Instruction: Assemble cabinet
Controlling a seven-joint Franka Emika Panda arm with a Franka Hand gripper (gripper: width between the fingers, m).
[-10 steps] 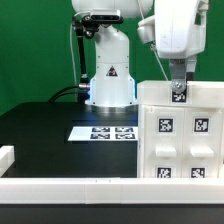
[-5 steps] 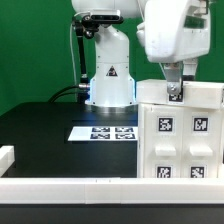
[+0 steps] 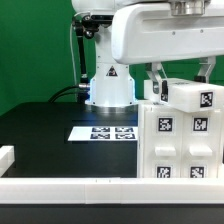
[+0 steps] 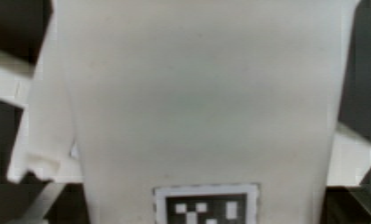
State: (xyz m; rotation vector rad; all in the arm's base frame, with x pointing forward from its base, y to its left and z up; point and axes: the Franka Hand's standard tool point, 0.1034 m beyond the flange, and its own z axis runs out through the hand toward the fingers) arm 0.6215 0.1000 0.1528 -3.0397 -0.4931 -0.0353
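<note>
The white cabinet body (image 3: 180,150) stands at the exterior view's right, with several tagged drawer-like blocks on its front. A white tagged top block (image 3: 195,98) sits skewed on top of it. My gripper (image 3: 182,82) comes down from above and is shut on this top block, with one dark finger (image 3: 157,86) at the side toward the exterior view's left. In the wrist view a long white panel (image 4: 182,100) with a tag (image 4: 208,205) fills the picture, and my fingertips are not plainly seen there.
The marker board (image 3: 103,132) lies on the black table beside the cabinet. The robot's base (image 3: 108,78) stands behind it. A white rail (image 3: 60,186) runs along the front edge, with a white piece (image 3: 5,155) at the far left.
My wrist has turned and the arm now spreads wide across the top of the view. The top block has turned with it and shows a tagged face at an angle.
</note>
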